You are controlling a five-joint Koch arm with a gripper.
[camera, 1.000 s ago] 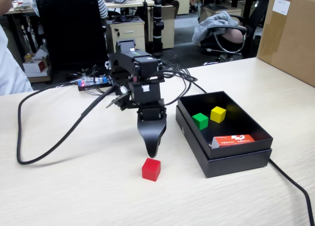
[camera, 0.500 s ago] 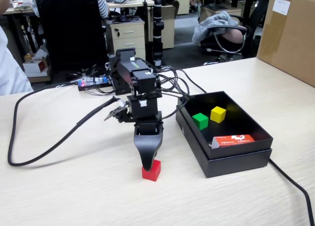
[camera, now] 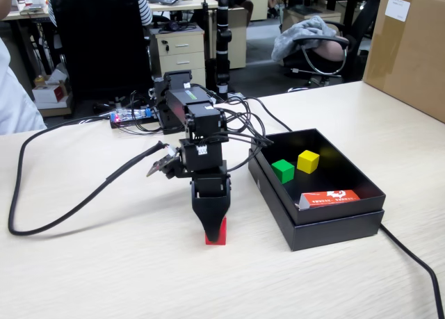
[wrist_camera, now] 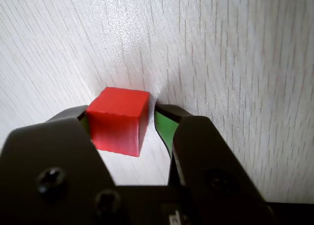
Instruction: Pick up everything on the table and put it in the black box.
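Note:
The red cube [camera: 217, 238] sits on the pale wood-grain table [camera: 104, 277], left of the black box [camera: 334, 230]. My gripper [camera: 214, 228] points straight down over it. In the wrist view the gripper [wrist_camera: 122, 114] straddles the red cube [wrist_camera: 117, 122]. The left jaw lies against the cube's side and a narrow gap shows between the cube and the green pad [wrist_camera: 164, 129] of the right jaw. The jaws are open and the cube rests on the table. The green cube [camera: 283, 170] and the yellow cube [camera: 308, 161] lie inside the black box.
A flat orange-red carton [camera: 330, 198] lies in the box's near end. A big brown cardboard carton [camera: 410, 48] stands at the far right. Thick black cables [camera: 69, 208] loop over the table's left, and another cable [camera: 417, 263] runs off at the right of the box.

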